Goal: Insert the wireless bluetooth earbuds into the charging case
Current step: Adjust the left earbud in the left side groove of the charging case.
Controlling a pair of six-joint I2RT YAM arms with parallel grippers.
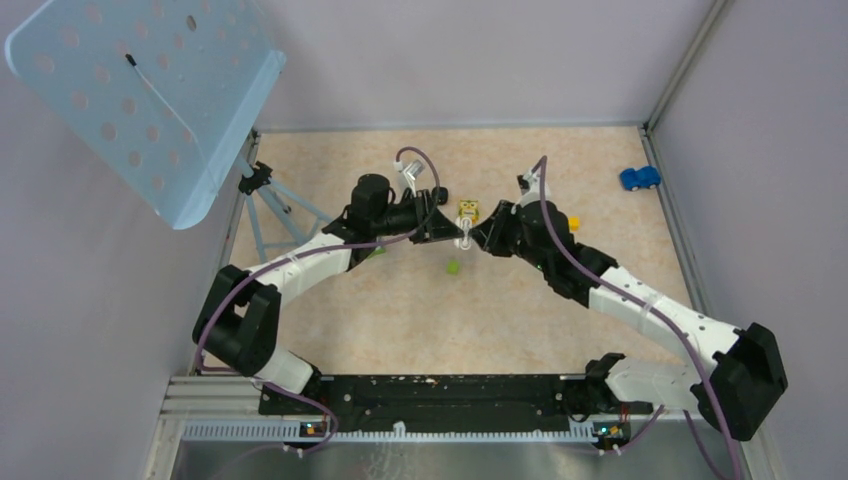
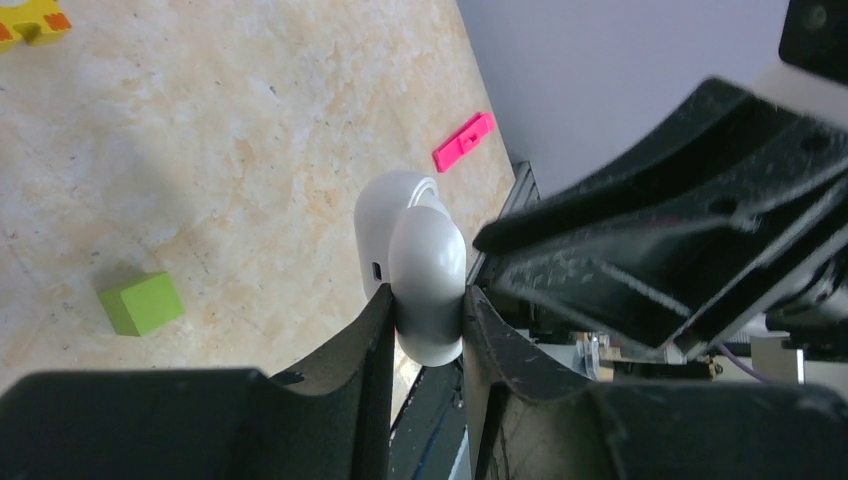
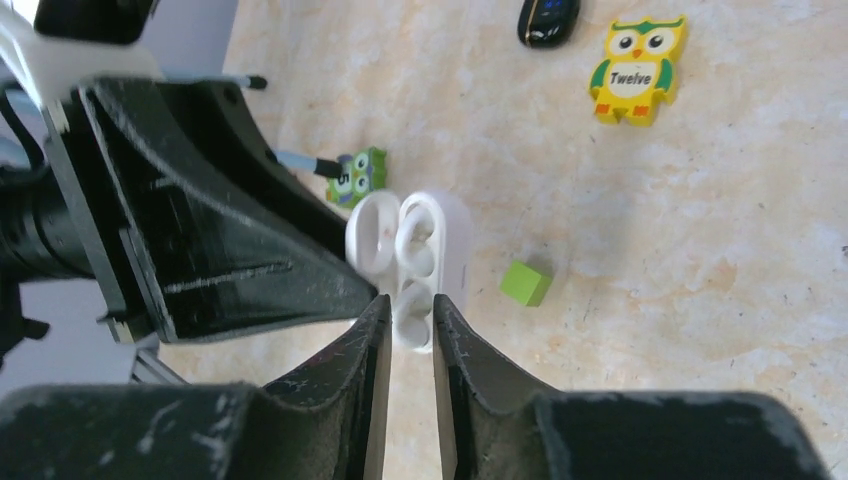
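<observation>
In left gripper [image 2: 427,296], open white case [image 2: 425,245].

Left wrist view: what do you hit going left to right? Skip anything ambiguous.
Yellow toy piece → green cube → charging case → right gripper. The pink piece overlaps the case sideways, so it is left out.

Left gripper [image 1: 452,234] meets right gripper [image 1: 478,238] (green cube [image 1: 453,267] near)

Top cam looks down from behind the arms [image 1: 300,262]; wrist cams sit close, facing each other, sharing case [image 2: 412,265] and cube [image 2: 141,303].
</observation>
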